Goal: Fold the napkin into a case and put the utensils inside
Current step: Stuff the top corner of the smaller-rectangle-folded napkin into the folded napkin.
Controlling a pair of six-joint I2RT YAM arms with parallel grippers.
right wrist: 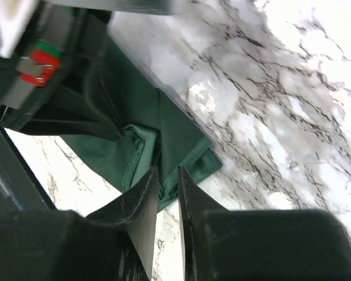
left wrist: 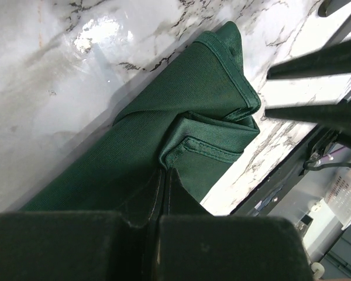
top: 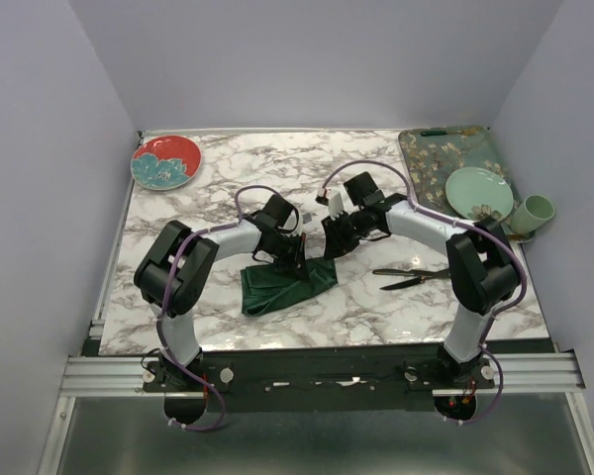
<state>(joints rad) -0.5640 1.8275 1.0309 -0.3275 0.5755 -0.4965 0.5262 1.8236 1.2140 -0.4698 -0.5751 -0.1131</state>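
Green napkin [top: 277, 285], hems bunched, open marble [top: 267, 163]

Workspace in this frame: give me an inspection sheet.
Surface: marble table, glossy.
Job's things: napkin bunched and partly folded at centre; utensils lying right of it on bare marble.
Clutter: red plate far left; floral tray far right holding green plate; cup at the tray's edge.
Grippers: left gripper shut on napkin; right gripper nearly closed at napkin's edge, grip unclear.
Cables: purple cables looped along both arms.
Surroundings: plain walls; metal rail in front.
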